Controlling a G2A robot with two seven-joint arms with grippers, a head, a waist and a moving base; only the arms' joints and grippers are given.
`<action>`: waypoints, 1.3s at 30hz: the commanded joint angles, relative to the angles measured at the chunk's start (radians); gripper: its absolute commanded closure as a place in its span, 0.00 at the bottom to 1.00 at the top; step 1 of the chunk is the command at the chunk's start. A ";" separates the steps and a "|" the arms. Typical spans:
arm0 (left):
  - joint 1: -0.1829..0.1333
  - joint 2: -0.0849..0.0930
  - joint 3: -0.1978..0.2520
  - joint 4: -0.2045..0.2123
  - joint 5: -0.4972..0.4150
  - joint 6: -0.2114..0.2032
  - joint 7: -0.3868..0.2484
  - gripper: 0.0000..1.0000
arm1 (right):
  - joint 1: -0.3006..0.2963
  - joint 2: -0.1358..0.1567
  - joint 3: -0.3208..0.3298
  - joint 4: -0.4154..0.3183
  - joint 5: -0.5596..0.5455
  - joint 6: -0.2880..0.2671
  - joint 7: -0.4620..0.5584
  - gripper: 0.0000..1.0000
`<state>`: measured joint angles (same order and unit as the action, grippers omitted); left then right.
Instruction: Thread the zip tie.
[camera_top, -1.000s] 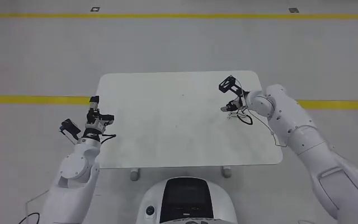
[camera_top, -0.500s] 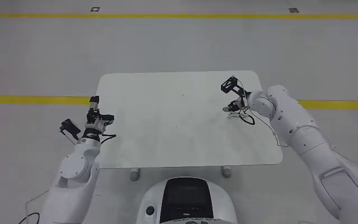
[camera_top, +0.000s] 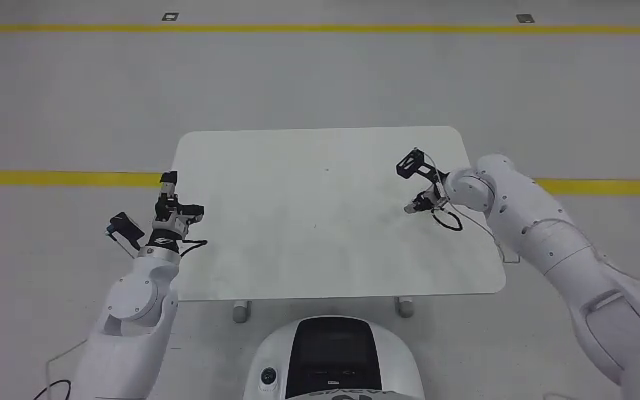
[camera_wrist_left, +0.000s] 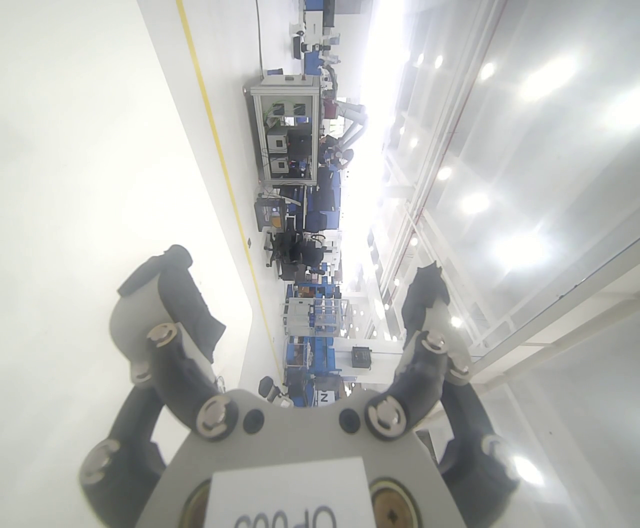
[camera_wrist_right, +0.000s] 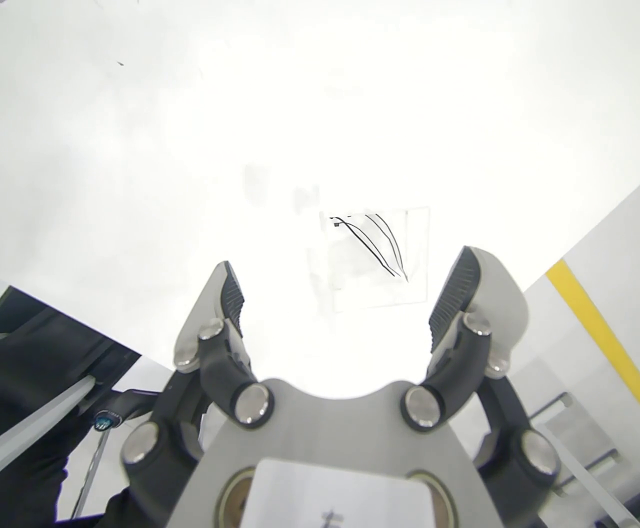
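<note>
Right end effector (camera_wrist_right: 347, 262) shifts nearer robot, wide open, empty, above zip ties (camera_wrist_right: 372, 250) (in clear pouch (camera_wrist_right: 375, 295), probably); grasp pending. Left end effector (camera_wrist_left: 300, 262) open, empty.

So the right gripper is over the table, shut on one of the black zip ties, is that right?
Not quite: the right gripper is over the table, but it is open and holds nothing. The right wrist view shows the black zip ties lying on the table, apart from its fingers.
</note>
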<state>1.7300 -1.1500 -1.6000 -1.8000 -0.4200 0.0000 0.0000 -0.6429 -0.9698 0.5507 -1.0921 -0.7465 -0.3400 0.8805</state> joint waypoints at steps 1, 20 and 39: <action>0.000 0.000 0.000 0.000 0.000 0.000 0.000 0.00 | 0.000 0.000 0.000 0.000 0.000 0.000 0.000 0.00; 0.000 0.000 0.000 0.000 0.000 0.000 0.000 0.00 | -0.004 0.016 0.012 0.058 0.043 0.000 -0.030 0.00; 0.000 0.000 0.000 0.000 0.000 0.000 0.000 0.00 | -0.049 0.018 0.041 0.056 -0.019 0.022 -0.086 0.00</action>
<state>1.7300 -1.1500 -1.6000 -1.8000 -0.4200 0.0000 0.0000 -0.6908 -0.9525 0.5872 -1.0364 -0.7642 -0.3133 0.7909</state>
